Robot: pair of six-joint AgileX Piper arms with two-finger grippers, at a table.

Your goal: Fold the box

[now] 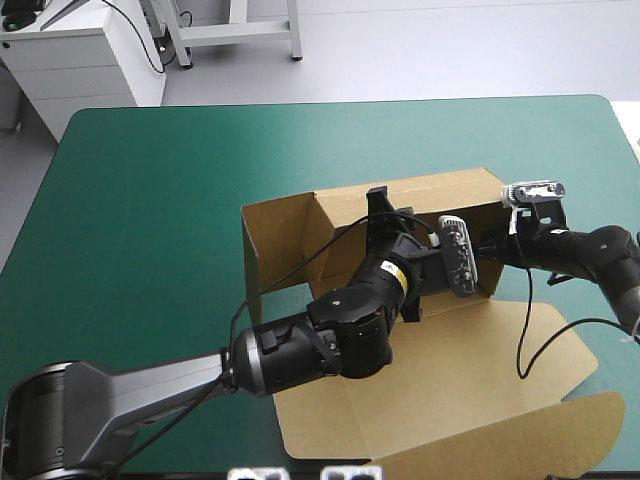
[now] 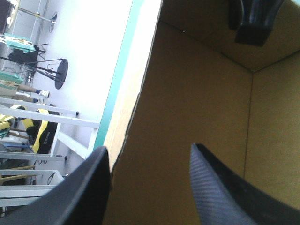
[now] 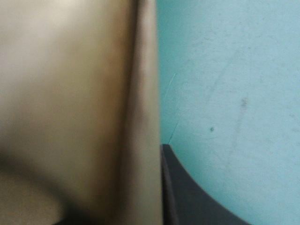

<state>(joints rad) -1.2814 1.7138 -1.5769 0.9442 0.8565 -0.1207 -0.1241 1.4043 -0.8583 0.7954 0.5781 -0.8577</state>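
Observation:
The brown box (image 1: 283, 247) stands at the table's middle with its walls raised and its lid (image 1: 470, 385) lying flat toward the front right. My left gripper (image 1: 388, 212) reaches into the box from the front. In the left wrist view this gripper (image 2: 150, 187) is open, one black finger (image 2: 79, 187) outside the far wall's top edge and the other inside. My right gripper (image 1: 497, 240) is at the box's right end wall. Its wrist view shows it (image 3: 112, 206) shut on that wall, the board (image 3: 79, 93) filling the gap. Its fingertip (image 2: 255, 21) shows inside the box's corner.
The teal-green cover (image 1: 150, 200) lies bare to the left of the box and beyond it. The flat lid's curved flap (image 1: 520, 440) reaches the table's front edge at the right. My left arm crosses the front left of the table.

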